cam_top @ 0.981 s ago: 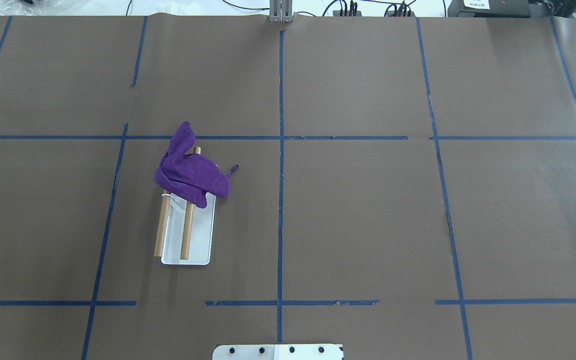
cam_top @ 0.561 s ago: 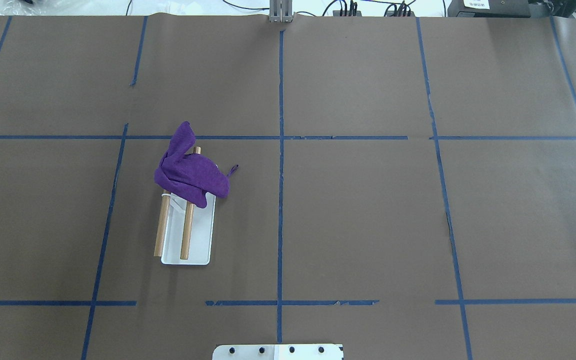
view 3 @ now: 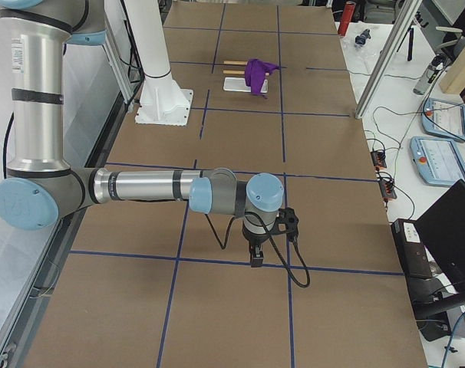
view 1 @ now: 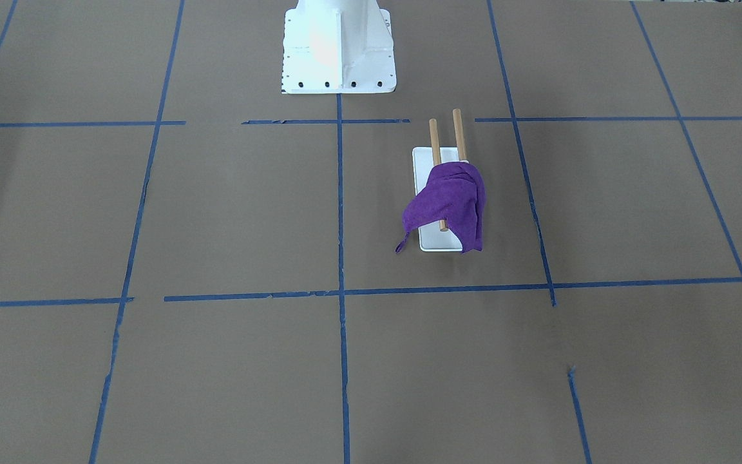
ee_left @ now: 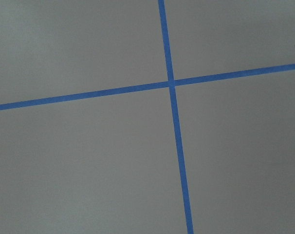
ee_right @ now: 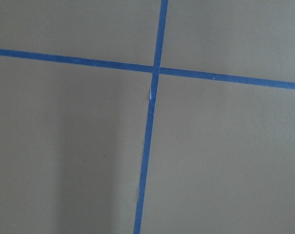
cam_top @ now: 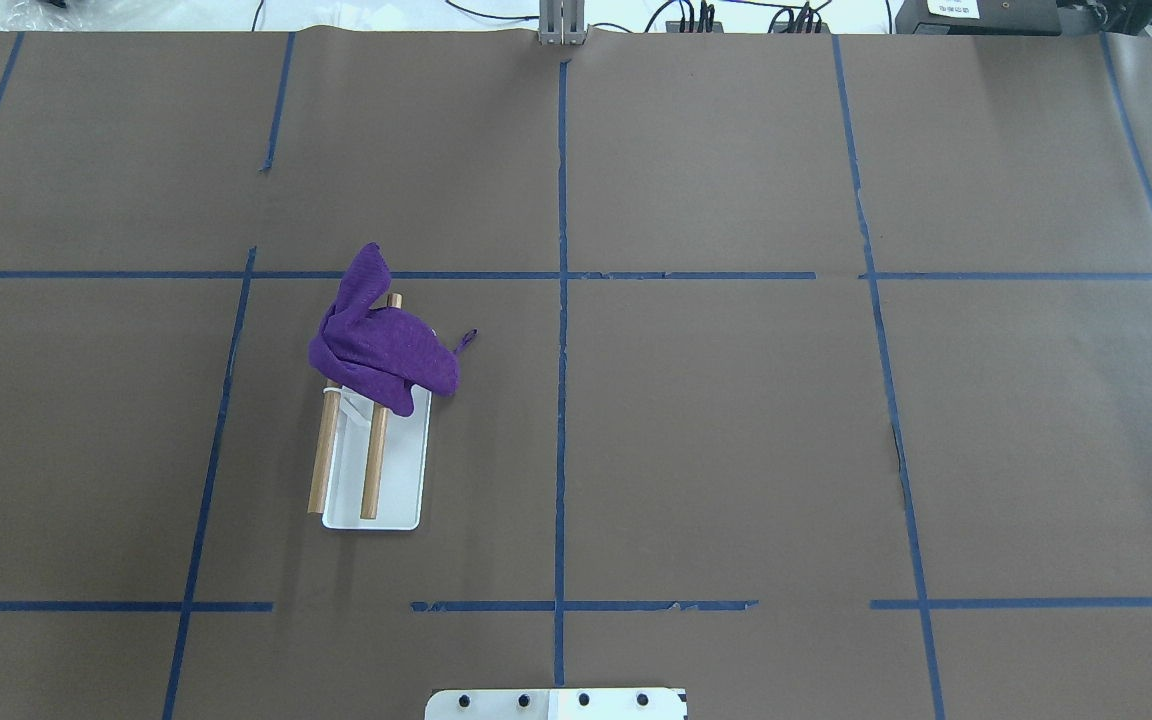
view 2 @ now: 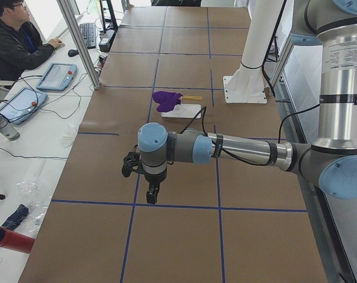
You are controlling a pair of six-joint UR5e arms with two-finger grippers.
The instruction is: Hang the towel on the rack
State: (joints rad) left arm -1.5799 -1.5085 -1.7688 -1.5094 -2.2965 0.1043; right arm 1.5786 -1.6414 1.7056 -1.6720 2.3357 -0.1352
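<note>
A purple towel (cam_top: 386, 355) is draped in a bunch over the far ends of the rack's two wooden bars. The rack (cam_top: 401, 480) has a flat white base and stands left of the table's middle. In the front-facing view the towel (view 1: 448, 200) hangs over both bars of the rack (view 1: 424, 158), with a corner touching the table. My left gripper (view 2: 150, 197) shows only in the exterior left view, far from the rack (view 2: 187, 110); I cannot tell its state. My right gripper (view 3: 255, 257) shows only in the exterior right view, far from the towel (view 3: 257, 70); I cannot tell its state.
The brown table cover (cam_top: 716, 430) carries a grid of blue tape lines. The white robot pedestal (view 1: 339, 48) stands at the table's near edge. Both wrist views show only brown cover and crossing tape. An operator (view 2: 16, 41) sits beyond the table's far side.
</note>
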